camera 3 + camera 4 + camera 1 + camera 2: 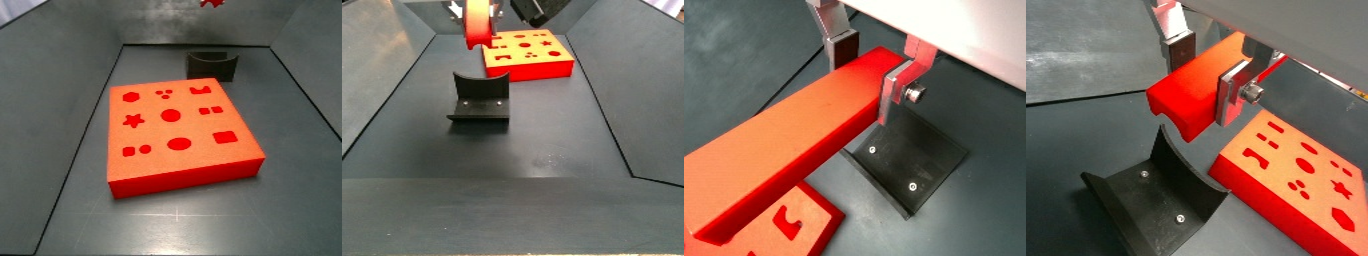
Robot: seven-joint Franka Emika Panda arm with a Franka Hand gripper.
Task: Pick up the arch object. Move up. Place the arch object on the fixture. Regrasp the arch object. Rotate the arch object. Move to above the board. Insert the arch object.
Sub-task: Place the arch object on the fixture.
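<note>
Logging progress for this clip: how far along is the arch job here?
Done: pickup; the arch object is clamped between the gripper fingers, in the air above the fixture. In hand: carrying it toward the fixture. Left: placing, regrasping, rotating, then inserting into the board, whose holes all look empty.

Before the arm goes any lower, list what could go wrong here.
1. The gripper hangs above the fixture, its fingers clamping the arch object near one end, so the long bar sticks far out and may tilt or slip.
2. In a side view the bar sits high over the fixture; a skewed descent could miss the scoop.
3. The board lies close by; the overhang could strike it.
</note>
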